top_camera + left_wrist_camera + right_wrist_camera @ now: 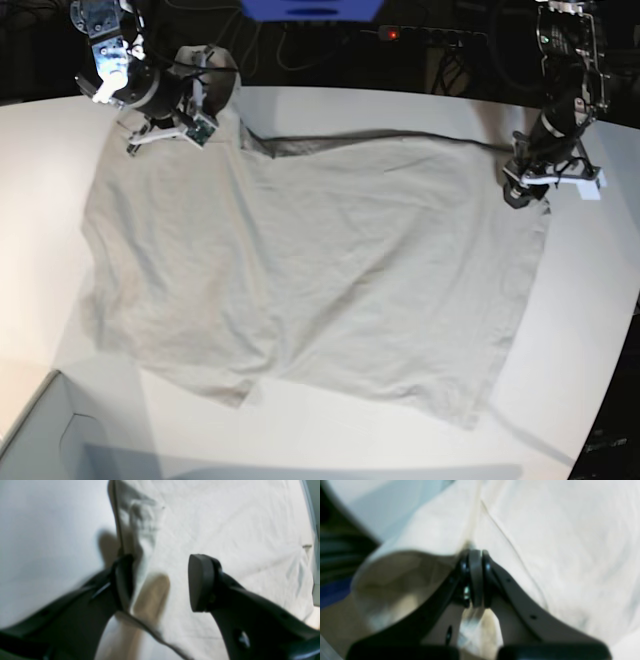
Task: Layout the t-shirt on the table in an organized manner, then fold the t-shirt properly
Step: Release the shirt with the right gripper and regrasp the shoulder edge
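Observation:
The light grey-beige t-shirt lies spread over the white table, with a fold running down its left part. My right gripper is shut on a pinch of the shirt's edge. In the base view it is at the far left corner and holds that corner slightly raised. My left gripper is open over the shirt's edge. One finger is at the hem and the other is above the cloth. In the base view it is at the far right corner.
A pale box corner sits at the front left. The table's curved edge runs down the right side. Dark cables and equipment lie behind the far edge. Bare table lies beside the hem.

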